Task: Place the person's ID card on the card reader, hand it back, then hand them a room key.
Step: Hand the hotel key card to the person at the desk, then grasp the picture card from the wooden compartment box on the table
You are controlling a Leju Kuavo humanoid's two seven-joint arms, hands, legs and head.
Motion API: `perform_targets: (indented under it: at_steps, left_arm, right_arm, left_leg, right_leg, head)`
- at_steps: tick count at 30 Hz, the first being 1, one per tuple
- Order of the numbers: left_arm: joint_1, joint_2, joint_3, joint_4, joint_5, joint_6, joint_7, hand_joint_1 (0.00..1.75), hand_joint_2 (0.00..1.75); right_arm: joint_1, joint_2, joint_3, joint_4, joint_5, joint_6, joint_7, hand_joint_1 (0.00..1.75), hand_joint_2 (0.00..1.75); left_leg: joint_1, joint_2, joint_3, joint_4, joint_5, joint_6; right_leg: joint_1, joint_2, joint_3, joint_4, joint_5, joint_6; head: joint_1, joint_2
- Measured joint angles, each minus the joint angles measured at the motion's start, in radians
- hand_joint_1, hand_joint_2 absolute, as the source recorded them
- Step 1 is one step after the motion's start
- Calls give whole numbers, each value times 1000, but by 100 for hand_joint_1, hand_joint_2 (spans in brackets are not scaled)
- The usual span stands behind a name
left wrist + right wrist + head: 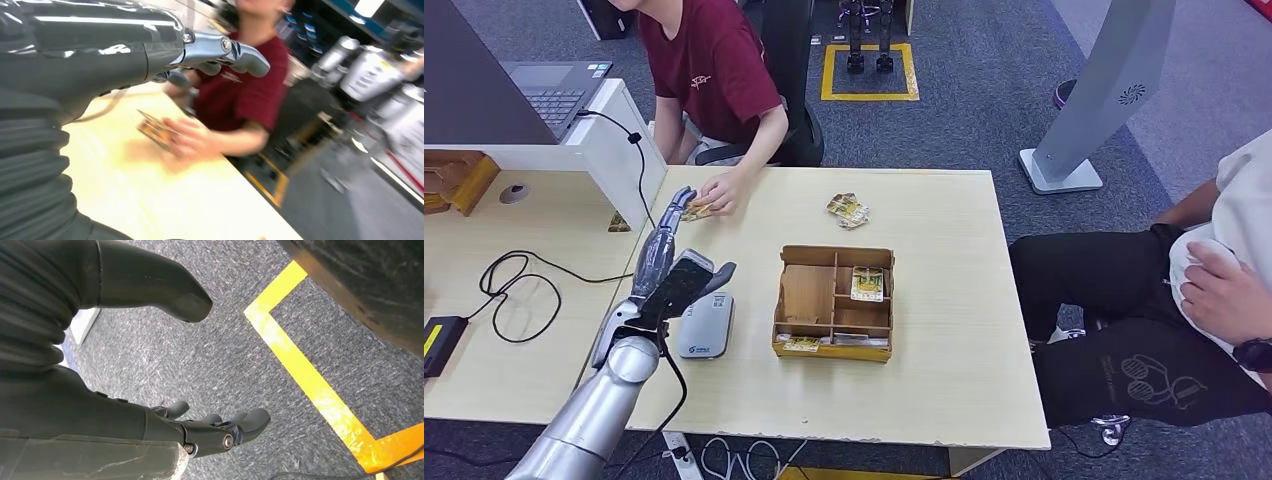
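Handover looks like the step in hand: the left hand reaches with fingers extended and holding nothing toward the ID card, which the person holds in their fingers, tilted up off the desk. Its long axis seems to run roughly along the desk's far edge (the wrist view is too blurred to confirm). Risk: the card is held at a tilt, so fingertips may push it or bump the person's fingers. The right hand hangs loosely open above the carpet. The card reader sits just beside the left wrist.
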Motion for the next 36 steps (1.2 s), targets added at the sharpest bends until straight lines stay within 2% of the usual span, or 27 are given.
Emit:
perform_targets:
  at_steps: [4, 10, 15, 17, 21, 27, 31, 36]
  left_arm:
    - [104, 52, -56, -177, -33, -66, -44, 0, 175]
    - [263, 126, -152, -362, -163, -8, -127, 0, 175]
    - [329, 156, -187, -432, -172, 13, -150, 0, 175]
    - [360, 164, -204, -456, -223, 58, -154, 0, 175]
    - [405, 182, -247, -468, -384, 184, -111, 0, 175]
    - [420, 193, -304, -429, -575, 301, -15, 0, 175]
    - [409, 191, -342, -368, -693, 343, 53, 0, 175]
    - [380, 171, -391, -285, -750, 366, 122, 0, 175]
  right_arm:
    - [1, 0, -2, 13, -13, -18, 0, 0, 175]
    - [1, 0, -3, 33, -23, -34, -6, 0, 175]
    - [0, 0, -3, 46, -31, -50, -8, 0, 175]
    - [-1, -2, -3, 58, -39, -64, -7, 0, 175]
    - [-3, -7, -2, 76, -53, -77, -6, 0, 175]
    - [-8, -9, 6, 88, -66, -85, -7, 0, 175]
    - [-8, -12, 17, 92, -73, -85, -7, 0, 175]
    - [-9, -14, 32, 96, -78, -84, -2, 0, 175]
  left_leg:
    - [0, 1, -1, 0, -1, 0]
    - [0, 1, -1, 0, -1, 0]
    - [0, 1, -1, 0, -1, 0]
    - [0, 1, -1, 0, -1, 0]
    - [0, 1, -1, 0, -1, 0]
    - [0, 1, -1, 0, -1, 0]
    - [0, 1, -1, 0, -1, 0]
    - [0, 1, -1, 0, -1, 0]
  right_leg:
    - [0, 1, -1, 0, 0, 0]
    - [0, 1, -2, 0, -1, 0]
    - [0, 1, -1, 0, -1, 0]
    - [0, 1, -1, 0, 0, 0]
    - [0, 1, -1, 0, -1, 0]
    - [0, 1, -1, 0, -1, 0]
    - [0, 1, -1, 0, 0, 0]
    - [0, 1, -1, 0, 0, 0]
  head:
    - [0, 0]
    - [0, 0]
    - [0, 0]
    - [0, 0]
    - [0, 0]
    - [0, 0]
    - [0, 0]
    - [0, 0]
